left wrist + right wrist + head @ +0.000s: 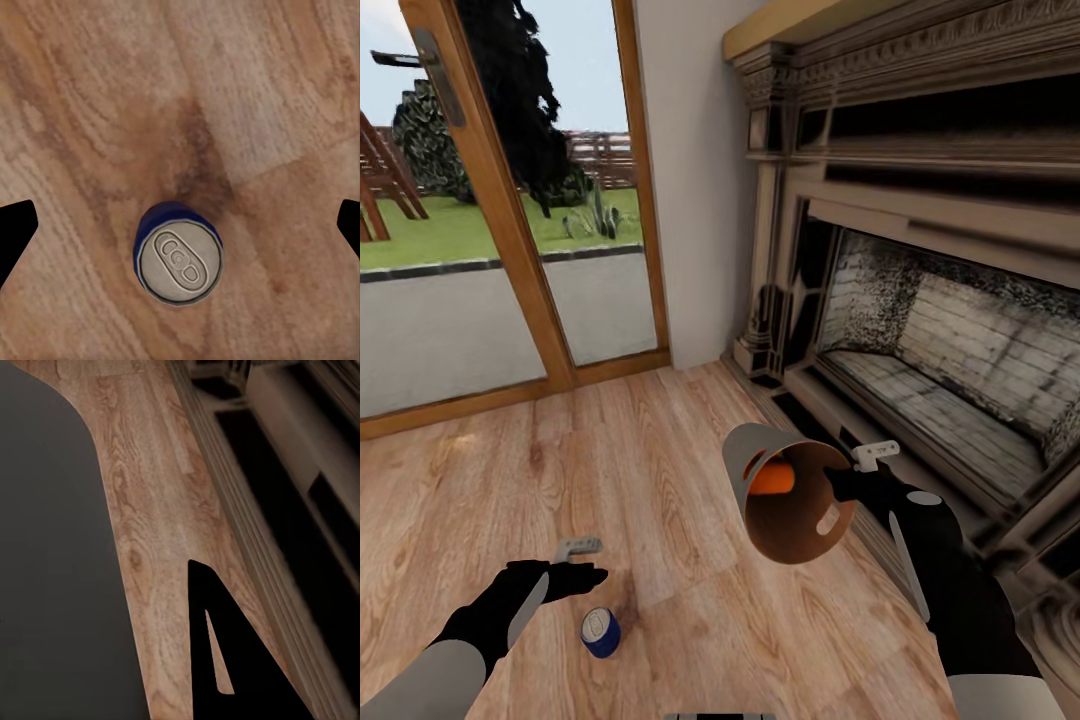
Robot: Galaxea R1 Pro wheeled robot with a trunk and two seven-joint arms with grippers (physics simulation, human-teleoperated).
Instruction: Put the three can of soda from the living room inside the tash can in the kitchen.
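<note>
Writing: no brand or label is readable on the blue can (178, 259); its silver top is showing only the pull tab.
Blue can: it is standing upright on the wood floor (660, 470), just beside the left gripper (582, 563) in the head view.
Left gripper: it is hanging over the blue can with its jaws wide apart; in the left wrist view the can is lying between the two dark fingertips (16, 236), touching neither.
Orange can: one orange can (772, 478) is lying inside the trash can (792, 500), near its rim.
Trash can: it is being held tilted in the air, with its open mouth facing the camera.
Right gripper: it (857, 478) is clamped on the rim of the trash can.
Surface: the floor is made of light brown planks with a dark knot near the blue can.
Room: an ornate fireplace (920, 300) is standing at the right, and wood-framed glass doors (510, 200) are showing a green garden outside.
</note>
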